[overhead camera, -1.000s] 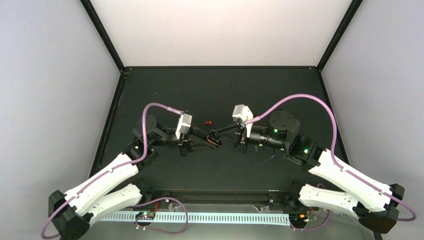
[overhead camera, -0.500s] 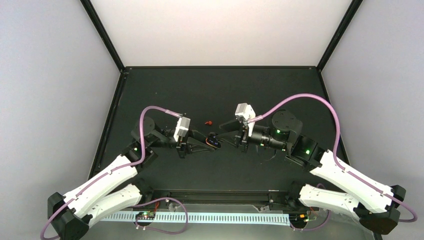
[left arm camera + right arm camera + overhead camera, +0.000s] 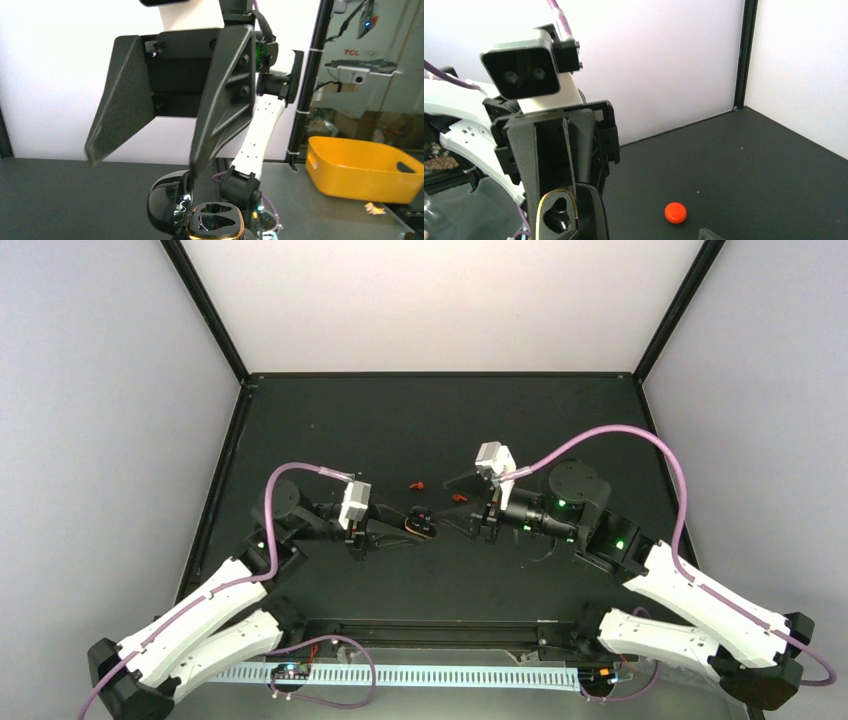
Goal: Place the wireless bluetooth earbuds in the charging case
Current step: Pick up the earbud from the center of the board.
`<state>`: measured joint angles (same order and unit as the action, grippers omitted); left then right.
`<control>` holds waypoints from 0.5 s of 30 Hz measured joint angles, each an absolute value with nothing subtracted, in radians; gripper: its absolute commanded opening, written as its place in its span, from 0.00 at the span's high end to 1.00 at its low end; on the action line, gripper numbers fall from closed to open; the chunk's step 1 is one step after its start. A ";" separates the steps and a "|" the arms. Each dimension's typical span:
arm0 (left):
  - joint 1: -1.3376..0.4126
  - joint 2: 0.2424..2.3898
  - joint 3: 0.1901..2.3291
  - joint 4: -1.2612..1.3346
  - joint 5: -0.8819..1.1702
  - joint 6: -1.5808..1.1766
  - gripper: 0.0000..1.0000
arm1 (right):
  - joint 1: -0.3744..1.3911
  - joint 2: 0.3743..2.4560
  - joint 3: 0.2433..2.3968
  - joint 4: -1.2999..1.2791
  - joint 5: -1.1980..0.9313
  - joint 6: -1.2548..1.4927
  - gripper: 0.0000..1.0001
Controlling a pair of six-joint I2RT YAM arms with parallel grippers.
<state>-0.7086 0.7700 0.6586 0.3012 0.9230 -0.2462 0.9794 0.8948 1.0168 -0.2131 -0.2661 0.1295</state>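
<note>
Pinching open case [image 3: 421, 523] in left gripper [image 3: 413, 528], mouth toward right gripper [image 3: 452, 505] (jaws spread, nothing held). Near earbud [image 3: 459, 498] on bench [image 3: 400, 430] just right of case, by right gripper tips, so right arm's pick; far earbud [image 3: 417, 484] beyond case.

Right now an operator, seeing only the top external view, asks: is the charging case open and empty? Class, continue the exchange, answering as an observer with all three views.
Observer: The left wrist view shows the round, glossy, dark, orange-rimmed charging case open, with two hollows inside and no red piece in them.
Operator: Are the right fingers carrying anything?
Observer: No; the same view shows them spread wide, nothing between.
Operator: What holds the case?
Observer: The right wrist view shows the left fingers closed on it.
</note>
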 measured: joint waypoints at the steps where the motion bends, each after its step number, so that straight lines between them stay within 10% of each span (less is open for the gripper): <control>1: -0.709 0.762 0.660 0.284 0.914 -0.236 0.98 | 0.979 0.890 1.019 -0.215 -0.266 0.133 0.34; 15: -0.709 0.583 0.649 0.187 0.745 -0.119 0.98 | 0.826 0.850 0.795 -0.187 0.102 0.413 0.40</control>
